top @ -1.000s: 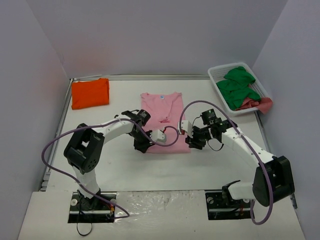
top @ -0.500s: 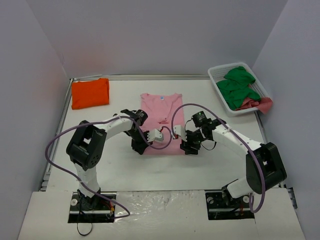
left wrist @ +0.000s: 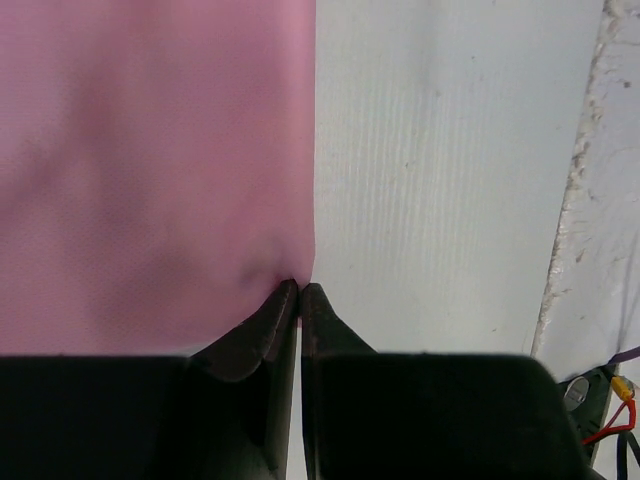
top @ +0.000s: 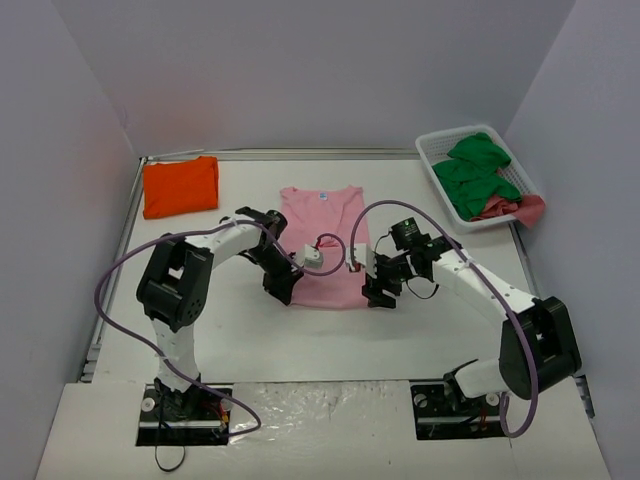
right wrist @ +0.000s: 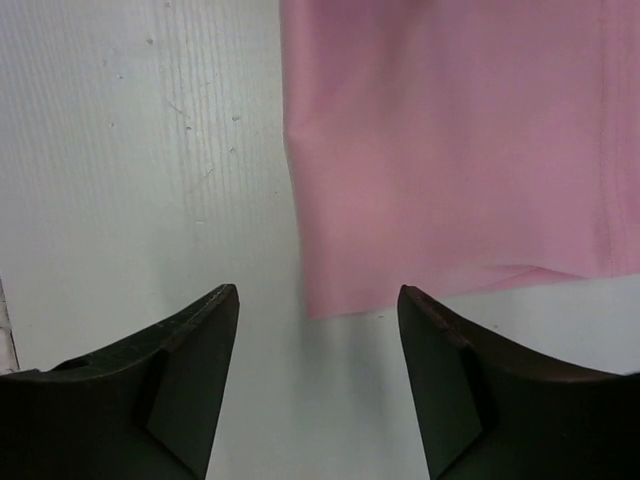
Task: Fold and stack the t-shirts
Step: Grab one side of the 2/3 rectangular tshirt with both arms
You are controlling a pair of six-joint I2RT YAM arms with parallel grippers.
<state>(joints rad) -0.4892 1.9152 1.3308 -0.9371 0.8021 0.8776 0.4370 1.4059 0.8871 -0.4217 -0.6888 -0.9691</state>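
The pink t-shirt (top: 325,240) lies flat in the middle of the table, folded to a narrow strip, collar at the far end. My left gripper (top: 283,292) is at its near left corner, shut on the shirt's edge (left wrist: 296,262). My right gripper (top: 378,296) hovers open at the near right corner; the shirt's corner (right wrist: 330,290) lies just ahead of the gap between my fingers (right wrist: 205,330). The orange t-shirt (top: 181,186) lies folded at the far left.
A white slatted basket (top: 436,150) at the far right holds green and reddish cloth. The table's left rim (top: 125,230) runs beside the orange shirt. Purple cables loop over both arms.
The right gripper has shifted a little at the pink shirt's near right corner. The shirt's near edge sits about as far from me as before.
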